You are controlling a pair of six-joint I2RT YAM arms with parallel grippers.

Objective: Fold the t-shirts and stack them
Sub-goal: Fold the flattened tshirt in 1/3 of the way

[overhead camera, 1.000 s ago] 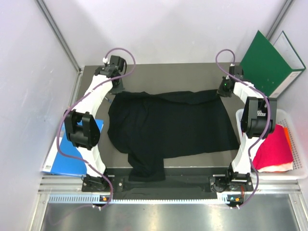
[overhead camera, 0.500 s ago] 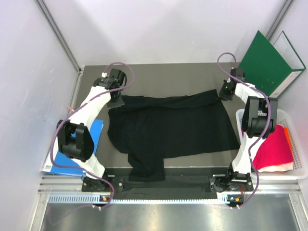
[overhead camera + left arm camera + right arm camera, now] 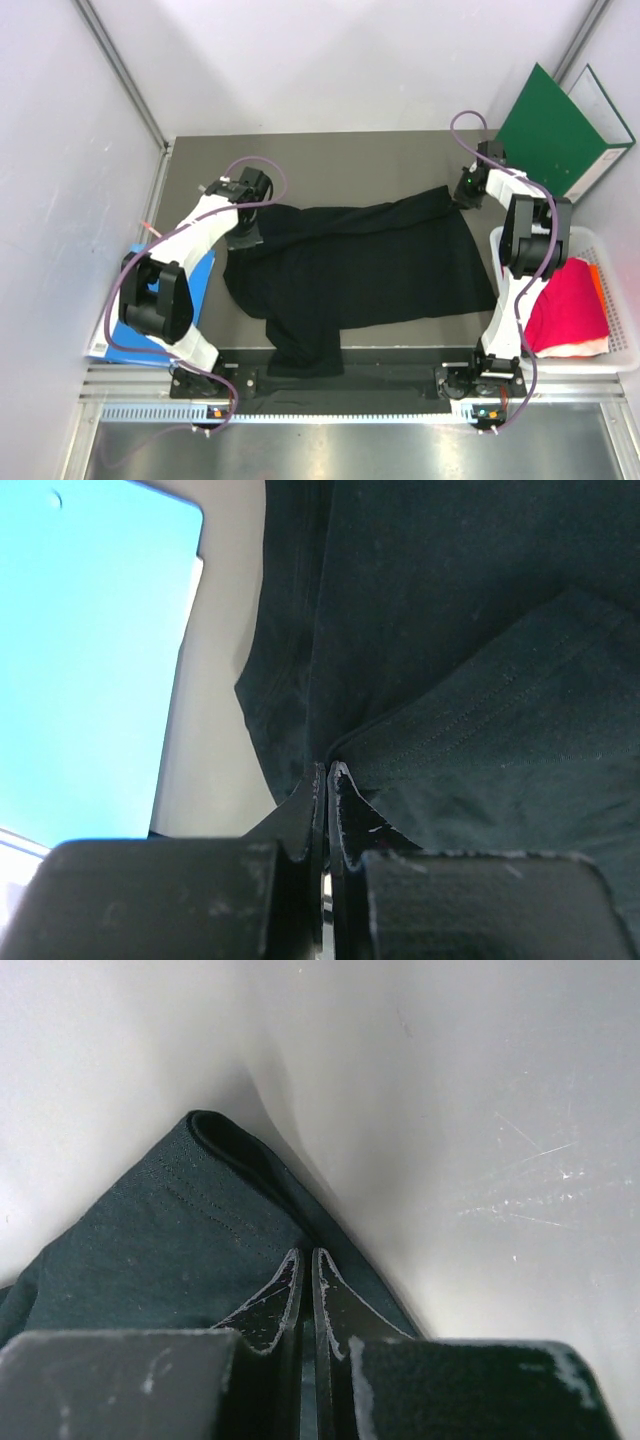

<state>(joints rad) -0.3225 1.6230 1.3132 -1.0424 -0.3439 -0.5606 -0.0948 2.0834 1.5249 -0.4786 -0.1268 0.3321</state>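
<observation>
A black t-shirt [image 3: 370, 260] lies spread across the grey table [image 3: 340, 160], one sleeve hanging toward the near edge. My left gripper [image 3: 246, 226] is shut on its far left edge, and the cloth [image 3: 480, 630] bunches right at the closed tips [image 3: 326, 770]. On the far right corner of the same shirt my right gripper [image 3: 462, 190] is shut, with the hemmed corner [image 3: 150, 1250] folded up around its tips [image 3: 306, 1255]. A magenta-red t-shirt [image 3: 565, 305] lies in the white basket [image 3: 625, 320] at the right, with a bit of white and orange cloth beside it.
A green folder [image 3: 555, 130] leans against the back right wall. A blue folder [image 3: 135, 340] lies on the table's left side, under my left arm, and shows as bright blue [image 3: 90, 660] in the left wrist view. Walls close in the table on three sides.
My left gripper has moved from the far left corner toward the near side, dragging the shirt's far left edge with it. The right gripper has barely shifted.
</observation>
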